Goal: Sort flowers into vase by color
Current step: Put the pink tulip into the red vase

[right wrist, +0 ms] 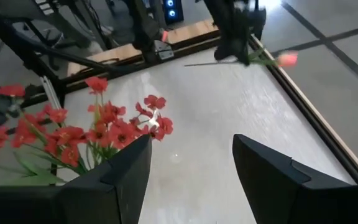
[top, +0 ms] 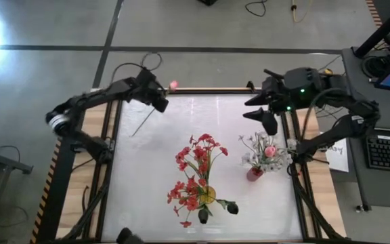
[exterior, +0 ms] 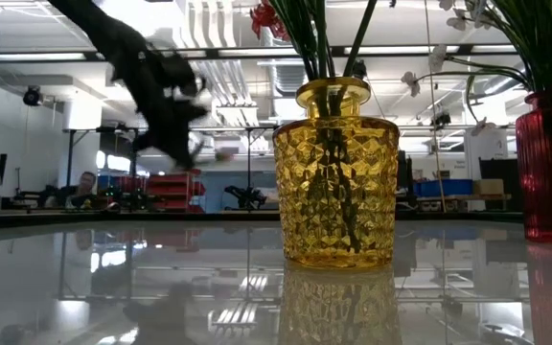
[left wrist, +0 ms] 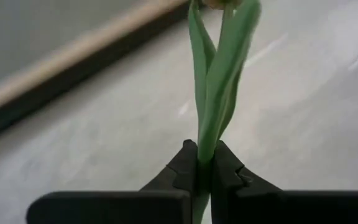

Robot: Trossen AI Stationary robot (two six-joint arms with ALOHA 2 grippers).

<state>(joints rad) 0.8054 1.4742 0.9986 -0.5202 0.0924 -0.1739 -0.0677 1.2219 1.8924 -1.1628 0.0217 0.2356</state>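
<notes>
My left gripper (top: 162, 103) is over the table's far-left corner, shut on a green-stemmed flower with a pink bud (top: 174, 85); the right wrist view shows that flower (right wrist: 286, 59) held in the air. My right gripper (top: 263, 120) hovers open above the far-right part of the table and touches nothing. A yellow glass vase (top: 208, 195) stands near the middle and holds red blossom stems (top: 198, 152). A red vase (top: 254, 173) to its right holds white sprays and a pink bud (top: 270, 151). My left gripper pinches the flower's leafy stem (left wrist: 205, 140) between its two fingers, close to the bud end, fingers across the stem. The flower is lifted clear of the table and lies roughly level, its bare stem end (top: 135, 131) trailing toward the table's left and near side.
The wooden table frame (top: 202, 90) runs just on the near side of the held bud. The yellow vase (exterior: 335, 182) and red vase (exterior: 549, 163) stand upright in the near half. A person sits in the room behind (exterior: 84, 184).
</notes>
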